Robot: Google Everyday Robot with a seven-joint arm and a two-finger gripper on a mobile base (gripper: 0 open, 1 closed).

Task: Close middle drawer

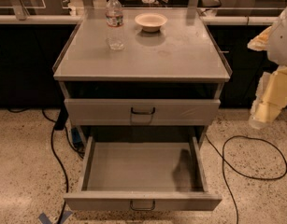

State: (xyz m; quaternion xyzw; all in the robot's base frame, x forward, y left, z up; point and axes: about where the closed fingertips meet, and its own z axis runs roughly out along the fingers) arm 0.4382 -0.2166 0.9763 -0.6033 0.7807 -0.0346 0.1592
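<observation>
A grey metal cabinet (143, 62) stands in the middle of the view. Its uppermost drawer (142, 112) is pushed in, with a dark loop handle at centre. Below it the middle drawer (142, 169) is pulled far out toward me. It is a wide shallow tray and looks empty. Its low front (101, 202) carries a small dark loop handle (142, 205). The lowest drawer is hidden under it. My gripper (267, 101) shows as pale yellow-white parts at the right edge, level with the cabinet top's front edge, to the right of the cabinet and apart from it.
A clear water bottle (115, 21) and a small pale bowl (151, 21) stand on the cabinet top. Black cables lie on the speckled floor at left (56, 148) and right (248, 157). Dark counters run behind the cabinet.
</observation>
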